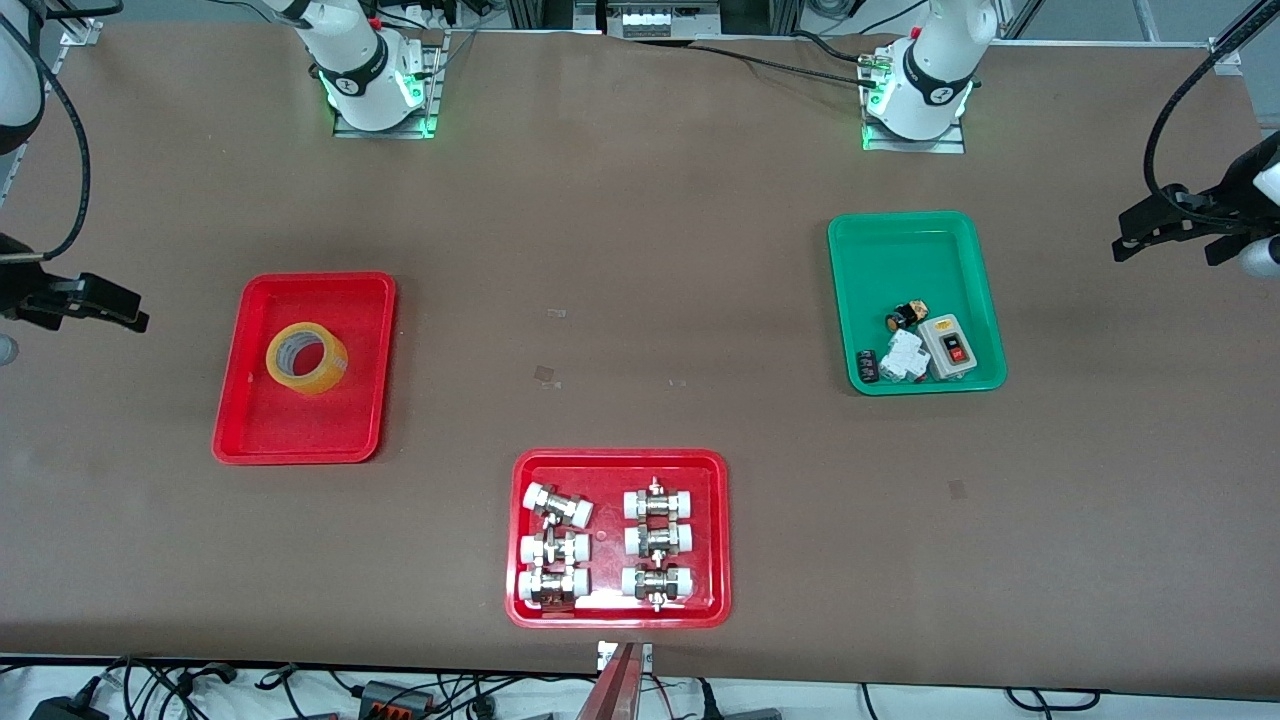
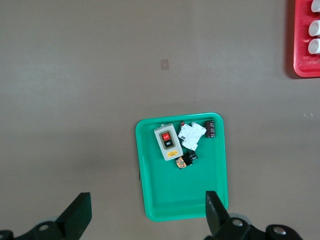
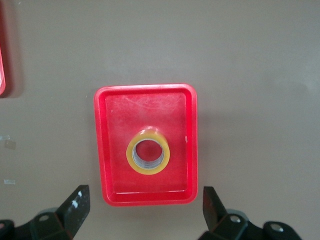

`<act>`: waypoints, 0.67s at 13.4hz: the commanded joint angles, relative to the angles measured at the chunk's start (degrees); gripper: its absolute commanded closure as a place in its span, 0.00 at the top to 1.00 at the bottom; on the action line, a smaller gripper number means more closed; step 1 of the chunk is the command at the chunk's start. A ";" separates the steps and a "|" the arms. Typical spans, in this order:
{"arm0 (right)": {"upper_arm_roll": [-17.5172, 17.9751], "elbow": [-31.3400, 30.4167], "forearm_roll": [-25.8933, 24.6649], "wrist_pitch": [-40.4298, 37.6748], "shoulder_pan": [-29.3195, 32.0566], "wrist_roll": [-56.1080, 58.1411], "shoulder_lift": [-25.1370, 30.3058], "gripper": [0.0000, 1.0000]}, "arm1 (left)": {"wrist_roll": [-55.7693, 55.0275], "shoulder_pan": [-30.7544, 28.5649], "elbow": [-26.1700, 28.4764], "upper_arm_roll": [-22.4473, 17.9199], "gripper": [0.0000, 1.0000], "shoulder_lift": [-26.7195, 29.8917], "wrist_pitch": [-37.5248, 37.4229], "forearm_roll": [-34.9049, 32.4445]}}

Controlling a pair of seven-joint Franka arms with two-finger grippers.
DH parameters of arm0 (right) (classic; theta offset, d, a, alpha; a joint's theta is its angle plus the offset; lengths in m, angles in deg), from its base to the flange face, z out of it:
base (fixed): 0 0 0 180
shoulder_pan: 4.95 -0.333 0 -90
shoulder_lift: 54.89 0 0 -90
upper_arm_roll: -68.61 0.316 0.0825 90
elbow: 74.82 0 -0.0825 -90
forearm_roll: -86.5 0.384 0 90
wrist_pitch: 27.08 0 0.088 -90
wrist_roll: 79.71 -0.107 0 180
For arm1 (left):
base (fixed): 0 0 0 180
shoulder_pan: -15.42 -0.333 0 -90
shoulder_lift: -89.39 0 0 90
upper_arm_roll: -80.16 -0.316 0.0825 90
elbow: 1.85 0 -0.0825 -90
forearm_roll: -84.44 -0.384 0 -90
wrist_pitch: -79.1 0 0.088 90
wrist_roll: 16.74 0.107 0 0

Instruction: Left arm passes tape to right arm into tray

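Tape [image 1: 306, 358] lies flat, hole up, in red tray [image 1: 300, 430] toward right arm's end of surface [image 1: 620, 300]; nothing grips it. Right gripper [image 3: 142, 210] raised, pointing straight down over tray, jaws wide and empty. Left gripper [image 2: 145, 217] raised, pointing straight down over green tray [image 2: 170, 200] of small electrical parts, jaws wide and empty. Second red tray [image 1: 520, 540], holding pipe fittings, sits nearest front camera.

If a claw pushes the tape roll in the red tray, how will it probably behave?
The tape roll lies flat, hole up, in the red tray, so it will probably slide, not roll. The tray's raised rim should stop it. Its wide hollow ring looks stiff and fairly light, and its glossy side may be a little slippery.
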 commanded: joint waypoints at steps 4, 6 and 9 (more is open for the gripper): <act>0.27 -12.25 -0.06 7.84 0.01 -0.05 7.55 1.00 | 0.81 -0.22 -0.17 -0.13 1.00 0.02 0.50 0.85; 0.27 -13.05 -0.06 7.51 -0.08 0.66 8.87 1.00 | 0.81 -0.22 -0.17 -0.13 1.00 -0.07 0.42 0.85; 0.27 -10.16 0.56 2.60 0.01 0.31 9.31 1.00 | 0.73 -0.14 -0.09 -0.13 1.00 0.01 0.42 0.85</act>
